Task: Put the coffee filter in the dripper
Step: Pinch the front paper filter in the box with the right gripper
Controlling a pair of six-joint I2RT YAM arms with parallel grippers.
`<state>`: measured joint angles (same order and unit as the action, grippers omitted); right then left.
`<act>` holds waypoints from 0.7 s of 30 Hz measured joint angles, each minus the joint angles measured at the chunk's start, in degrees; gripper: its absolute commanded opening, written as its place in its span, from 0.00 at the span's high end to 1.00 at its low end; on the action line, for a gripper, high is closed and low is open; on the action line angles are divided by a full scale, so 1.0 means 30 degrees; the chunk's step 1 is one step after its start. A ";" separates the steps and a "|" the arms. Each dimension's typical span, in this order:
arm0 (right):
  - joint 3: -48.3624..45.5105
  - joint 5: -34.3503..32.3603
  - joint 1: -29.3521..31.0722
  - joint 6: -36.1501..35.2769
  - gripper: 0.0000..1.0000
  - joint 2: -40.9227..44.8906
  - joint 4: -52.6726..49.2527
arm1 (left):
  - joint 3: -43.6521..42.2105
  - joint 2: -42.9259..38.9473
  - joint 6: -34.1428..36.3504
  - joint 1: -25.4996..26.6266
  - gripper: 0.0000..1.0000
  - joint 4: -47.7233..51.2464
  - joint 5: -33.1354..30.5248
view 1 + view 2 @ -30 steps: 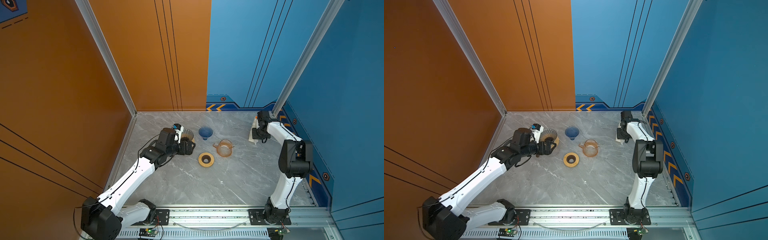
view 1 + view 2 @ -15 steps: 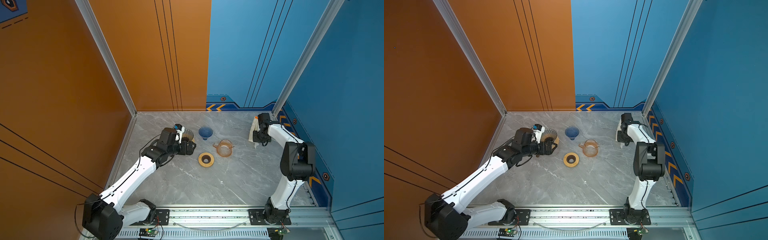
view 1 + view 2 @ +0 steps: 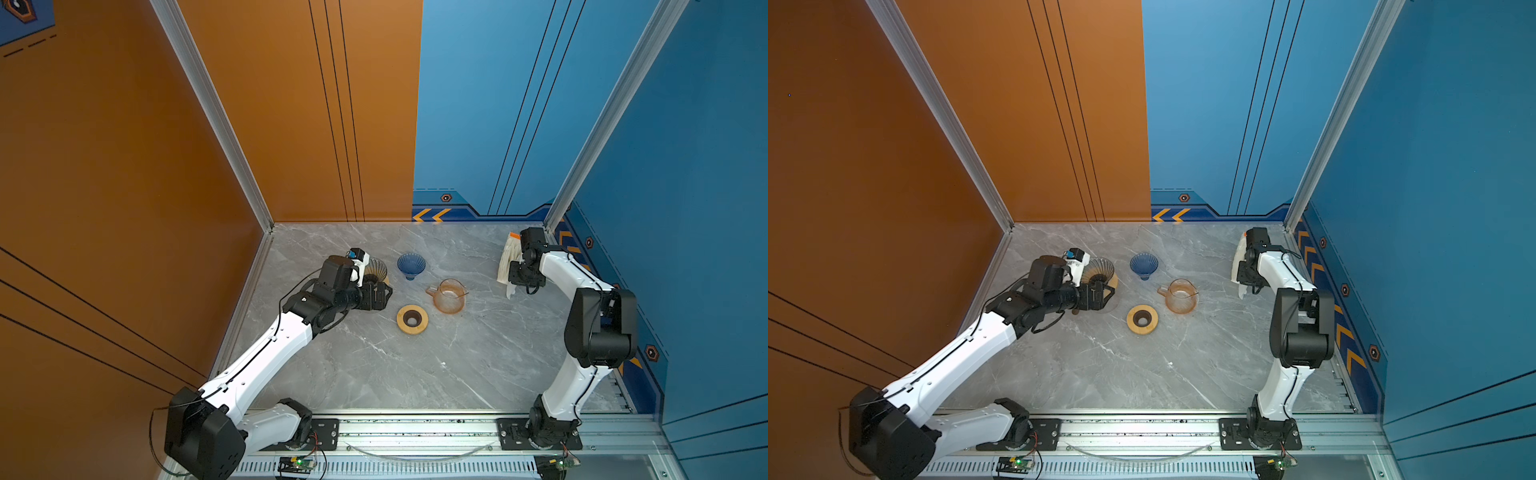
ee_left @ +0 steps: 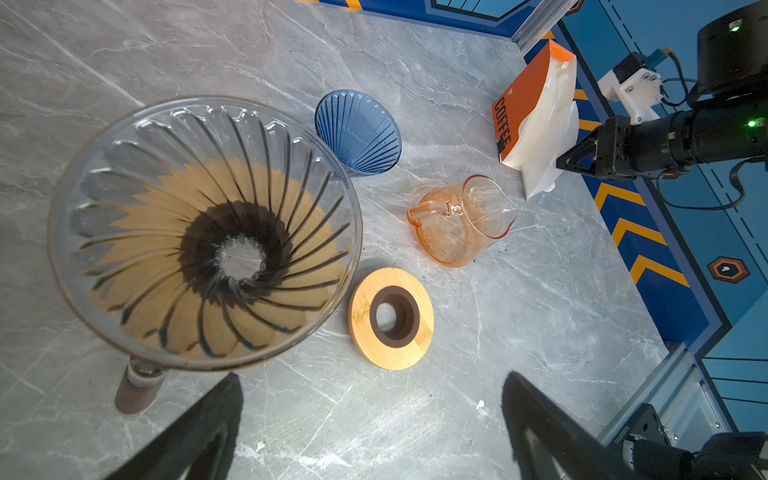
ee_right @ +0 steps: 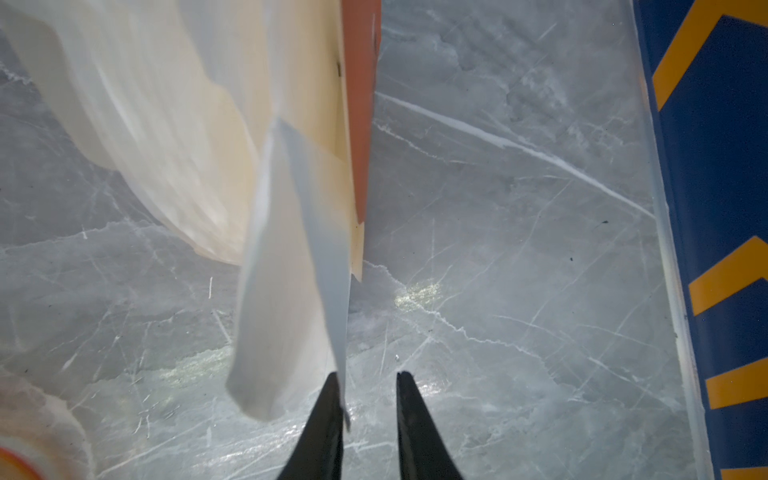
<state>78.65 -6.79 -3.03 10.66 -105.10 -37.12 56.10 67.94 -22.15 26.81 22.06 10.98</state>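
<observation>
A white coffee filter [image 5: 291, 270] sticks out of the orange filter pack [image 5: 166, 104], which stands at the back right [image 3: 508, 257]. The filter's thin edge lies against the inner side of one finger of my right gripper [image 5: 368, 374]. That gripper's jaws stand a little apart, with floor showing between them. A clear ribbed glass dripper [image 4: 203, 232] sits on a wooden base at the left [image 3: 375, 270]. My left gripper [image 4: 372, 376] stands wide open and empty just in front of it [image 3: 384, 293]. A blue dripper [image 3: 411, 265] stands beside the clear one.
An orange glass carafe [image 3: 448, 296] and a wooden ring [image 3: 412, 319] sit mid-table, between the two arms. The blue side wall [image 5: 715, 208] runs close to my right gripper. The orange wall is to the left of the left arm.
My right gripper has drawn back a little from the pack toward the front, and its jaws have parted slightly. The left arm has barely moved.
</observation>
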 measured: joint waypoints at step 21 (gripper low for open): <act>0.0466 0.0226 -0.0022 0.0474 0.90 -0.1588 0.1195 | 0.0000 0.0000 0.0000 0.0058 0.02 0.0007 -0.0007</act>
<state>80.05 -6.11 -3.09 12.08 -109.86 -33.54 56.10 67.94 -22.15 26.98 22.09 10.96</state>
